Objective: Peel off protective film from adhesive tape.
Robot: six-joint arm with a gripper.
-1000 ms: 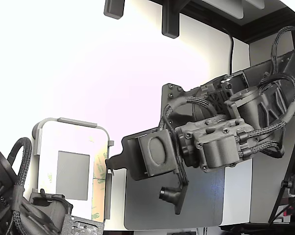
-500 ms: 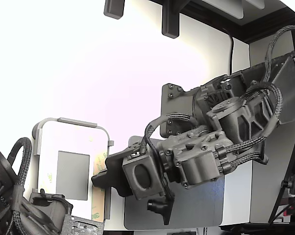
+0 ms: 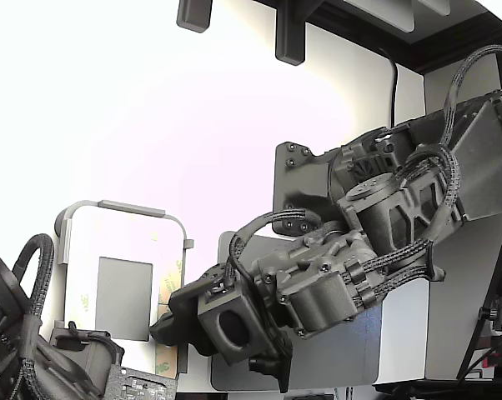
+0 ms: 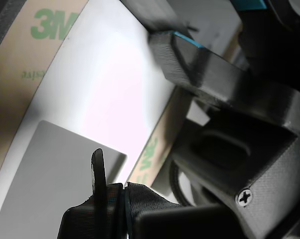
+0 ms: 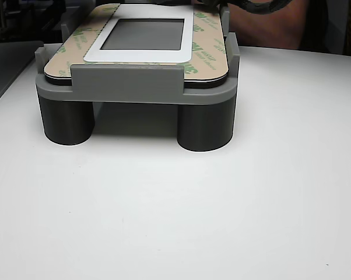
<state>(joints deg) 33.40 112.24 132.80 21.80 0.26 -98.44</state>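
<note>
A white panel (image 3: pixel 122 237) with a small grey patch (image 3: pixel 123 297) lies in a grey fixture (image 3: pixel 109 206). The protective film (image 3: pixel 172 282), a narrow pale yellow-green strip with green 3M print, runs along the panel's edge on the exterior view's right. In the wrist view this strip (image 4: pixel 151 152) runs in under my fingertips, and another strip (image 4: pixel 33 59) lies on the far edge. My gripper (image 3: pixel 162 327) sits low over the strip's near end. In the wrist view my gripper (image 4: pixel 121 191) has its jaws pressed together. Whether film is pinched between them is hidden.
A large grey rounded-corner mat (image 3: pixel 351 358) lies under my arm. A second arm (image 3: pixel 34 350) with braided cables rests at the exterior view's lower left. In the other view the fixture (image 5: pixel 126 87) stands on round legs on a white table (image 5: pixel 222 210).
My gripper has moved down and toward the exterior view's left, from beside the strip's middle to its lower end, and the wrist has dropped closer to the panel.
</note>
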